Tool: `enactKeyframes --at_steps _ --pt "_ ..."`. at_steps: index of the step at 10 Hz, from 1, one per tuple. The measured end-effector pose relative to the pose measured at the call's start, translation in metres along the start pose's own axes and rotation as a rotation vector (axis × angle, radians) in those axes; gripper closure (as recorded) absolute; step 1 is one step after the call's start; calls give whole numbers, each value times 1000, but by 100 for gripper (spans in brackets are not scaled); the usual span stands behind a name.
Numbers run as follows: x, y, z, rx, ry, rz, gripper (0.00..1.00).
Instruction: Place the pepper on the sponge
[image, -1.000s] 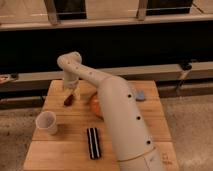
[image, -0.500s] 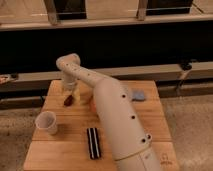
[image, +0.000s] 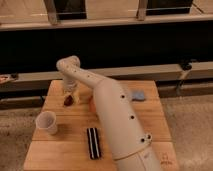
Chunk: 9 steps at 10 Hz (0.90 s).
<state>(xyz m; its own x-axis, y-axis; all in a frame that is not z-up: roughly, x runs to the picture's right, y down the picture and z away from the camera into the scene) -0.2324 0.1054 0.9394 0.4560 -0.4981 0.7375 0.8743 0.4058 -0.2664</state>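
A light wooden slatted table (image: 60, 150) fills the lower frame. A thick white robot arm (image: 117, 125) rises from the near right edge and reaches to the far left corner. A black ribbed rectangular bar (image: 93, 142) lies near the front and a white paper cup (image: 46, 122) stands at the left. The pale grey-blue sponge (image: 138, 95) sits at the far right, well apart from the gripper (image: 70, 93). The gripper points down just above the small dark red pepper (image: 67, 100); whether it is open or closed cannot be told.
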Motion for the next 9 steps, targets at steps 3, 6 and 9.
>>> enactKeyframes --at_steps 3,6,9 --pt "0 -1 2 2 2 -6 73" --pt "1 0 2 8 1 2 100" --pt "2 3 -6 17 3 31 100"
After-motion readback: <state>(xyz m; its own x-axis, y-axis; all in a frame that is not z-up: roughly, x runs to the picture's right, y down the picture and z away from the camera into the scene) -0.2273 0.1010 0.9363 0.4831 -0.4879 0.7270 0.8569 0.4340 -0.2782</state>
